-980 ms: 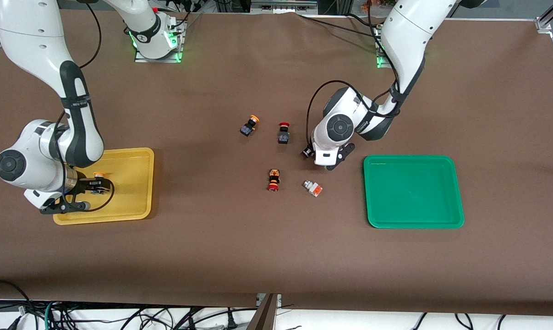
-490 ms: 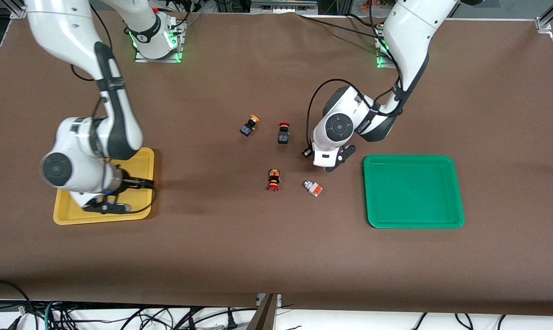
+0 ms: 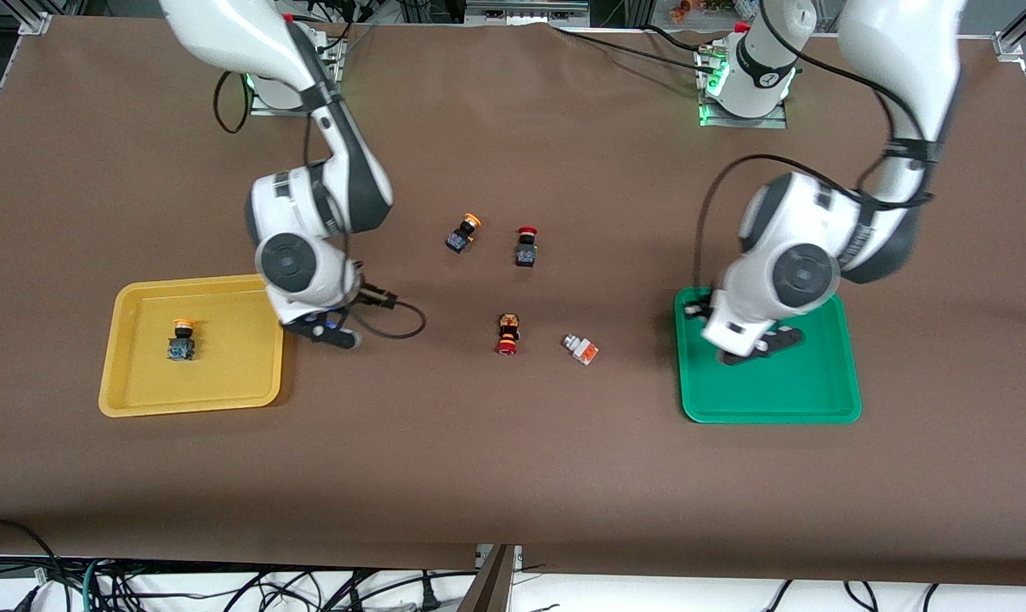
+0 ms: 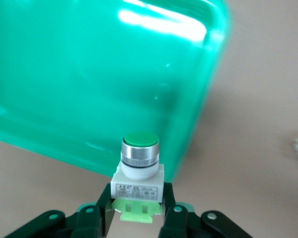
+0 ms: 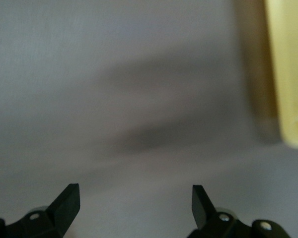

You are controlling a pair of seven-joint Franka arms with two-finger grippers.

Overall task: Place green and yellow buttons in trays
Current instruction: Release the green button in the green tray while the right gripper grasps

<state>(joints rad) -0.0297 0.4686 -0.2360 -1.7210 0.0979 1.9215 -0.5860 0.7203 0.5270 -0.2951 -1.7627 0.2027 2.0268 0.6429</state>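
My left gripper [image 4: 137, 210] clamps the light, rigid green push-button [image 4: 137, 163] by its flat plastic base over the green tray [image 3: 819, 399]; my right gripper [image 5: 134, 203] gapes empty.

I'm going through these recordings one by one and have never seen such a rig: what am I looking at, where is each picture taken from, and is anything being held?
Two white robot arms work at a brown table. The big picture looks down from across the table; the two others come from cameras on the wrists.

The left gripper is shut on a green button over the green tray. The right gripper is open and empty, over the table beside the yellow tray, where one yellow-capped button lies.

On the table between the trays lie another yellow-capped button, two red-capped buttons and a grey button with an orange face.
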